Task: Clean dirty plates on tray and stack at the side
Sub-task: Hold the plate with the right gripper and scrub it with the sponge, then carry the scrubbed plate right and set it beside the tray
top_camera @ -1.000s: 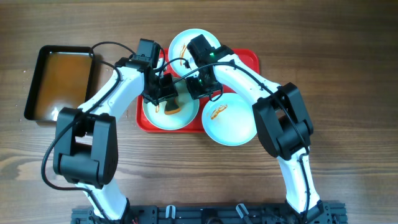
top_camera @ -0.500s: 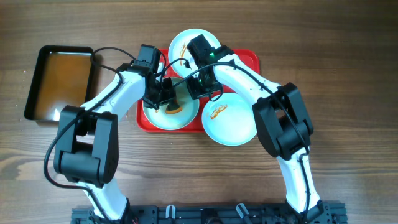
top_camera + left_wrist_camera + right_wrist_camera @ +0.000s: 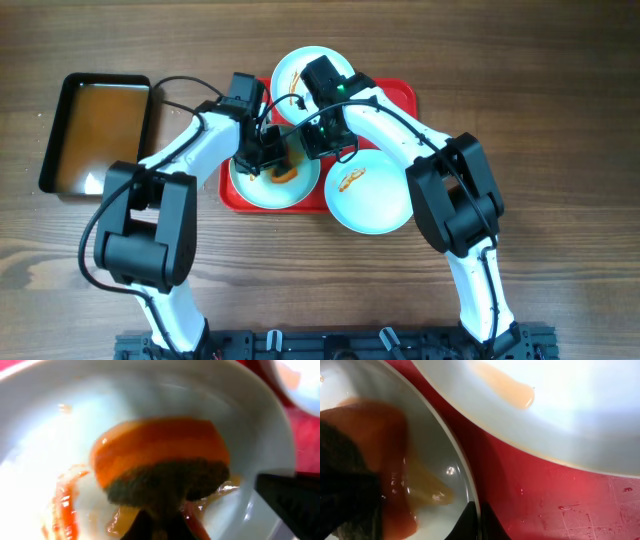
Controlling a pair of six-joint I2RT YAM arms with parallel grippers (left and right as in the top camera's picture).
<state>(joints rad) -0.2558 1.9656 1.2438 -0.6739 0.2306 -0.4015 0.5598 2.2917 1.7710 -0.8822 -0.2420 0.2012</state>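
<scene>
Wooden table [image 3: 560, 100] bears red tray [image 3: 402, 96]; left tool [image 3: 159, 522] clamps sponge [image 3: 160, 455], right tool [image 3: 479, 517] pinches plate [image 3: 432, 455] rim.

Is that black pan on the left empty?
Yes, the black pan is empty; its bottom is brownish.

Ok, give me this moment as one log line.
left gripper: shut on sponge, in front-left plate | right gripper: shut on that plate's rim | top plate, right plate: smeared
</scene>
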